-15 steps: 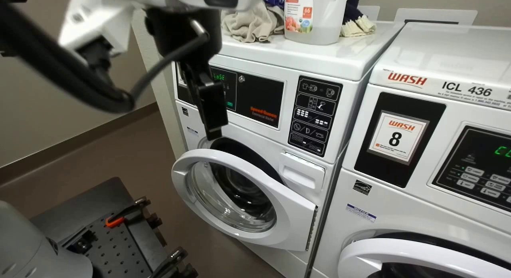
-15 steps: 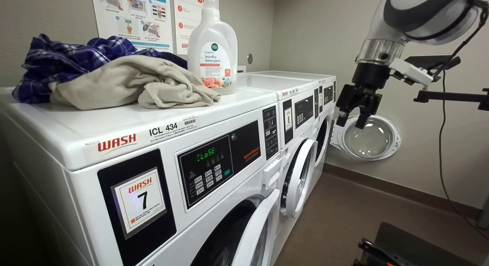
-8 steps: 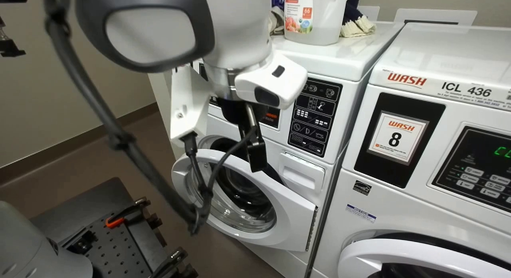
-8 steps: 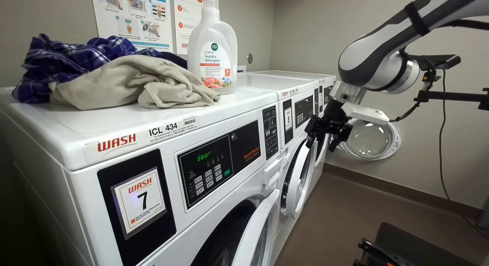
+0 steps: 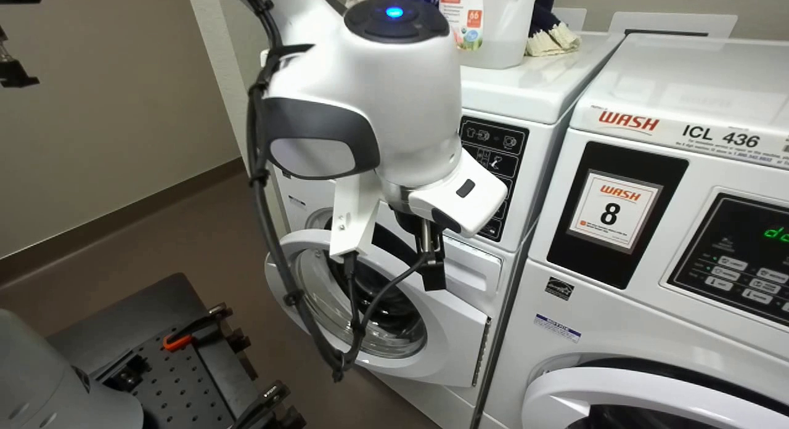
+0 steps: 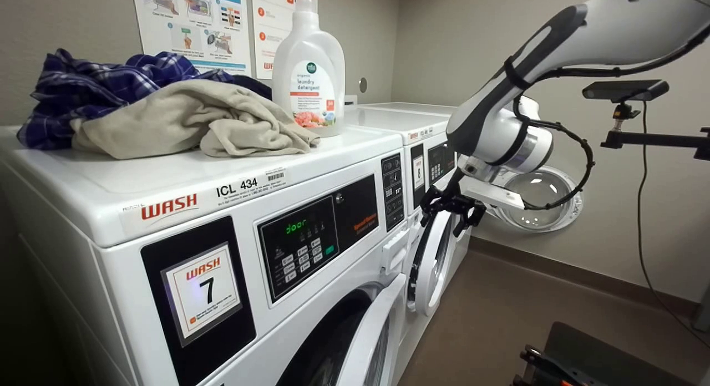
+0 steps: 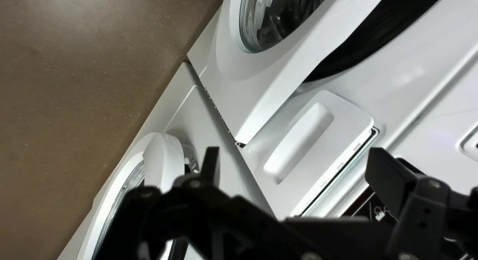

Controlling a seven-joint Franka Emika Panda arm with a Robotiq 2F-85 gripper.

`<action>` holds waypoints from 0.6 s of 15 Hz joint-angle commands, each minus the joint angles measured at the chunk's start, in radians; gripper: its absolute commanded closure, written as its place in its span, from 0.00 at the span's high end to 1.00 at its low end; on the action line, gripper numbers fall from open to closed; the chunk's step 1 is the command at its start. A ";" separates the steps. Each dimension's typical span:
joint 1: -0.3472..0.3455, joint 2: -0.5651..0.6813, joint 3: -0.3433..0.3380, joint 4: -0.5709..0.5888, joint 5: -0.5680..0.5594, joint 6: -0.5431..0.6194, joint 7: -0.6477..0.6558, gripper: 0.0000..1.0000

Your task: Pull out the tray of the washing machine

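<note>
Wrist view: you look down on tray point(image 7: 316, 151), close; both exterior views, farther back, share washing machine point(image 6: 288, 315) from different angles

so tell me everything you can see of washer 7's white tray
The tray is a white, plastic-looking drawer, rectangular with rounded corners and a long, apparently recessed grip. It sits in the front of the washing machine, below the black symbol panel and beside the open round door. A narrow dark gap lines its top edge. The open fingers look clear of it.
</note>
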 commanded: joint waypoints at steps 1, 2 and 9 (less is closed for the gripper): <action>0.019 0.111 0.012 0.090 0.173 0.055 -0.086 1.00; 0.018 0.137 0.017 0.112 0.209 0.063 -0.105 1.00; -0.001 0.305 0.046 0.224 0.390 0.093 -0.211 1.00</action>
